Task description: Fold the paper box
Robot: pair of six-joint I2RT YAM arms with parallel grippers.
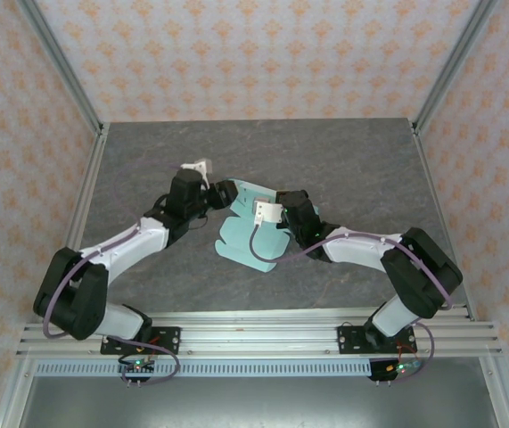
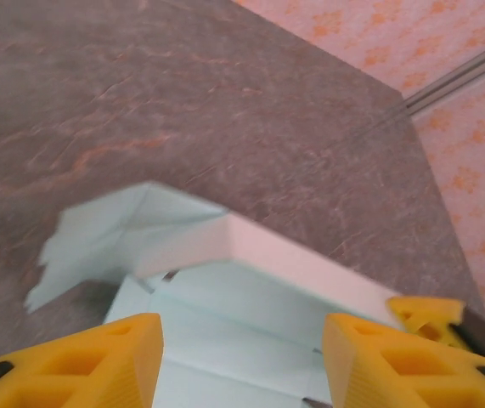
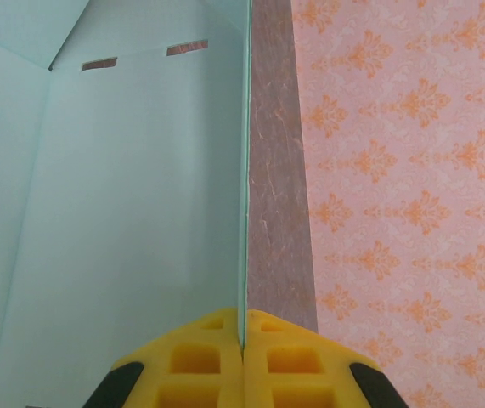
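The paper box (image 1: 245,242) is a pale mint-blue die-cut sheet lying partly folded on the grey table (image 1: 352,160), between the two arms. My left gripper (image 1: 225,193) hovers at its far left corner. In the left wrist view the left gripper (image 2: 242,365) is open, its yellow fingers (image 2: 98,361) set wide apart over the box floor (image 2: 225,331) with nothing between them, and a raised side wall (image 2: 301,259) stands just ahead. My right gripper (image 1: 283,203) is shut on the upright edge of a box wall (image 3: 140,212), pinched between its yellow fingertips (image 3: 244,344).
Aluminium frame rails (image 1: 85,196) border the table on the left and right, and orange-patterned walls (image 1: 254,53) close it in. A yellow fingertip of the right gripper (image 2: 429,313) shows beside the box wall in the left wrist view. Bare table lies behind the box.
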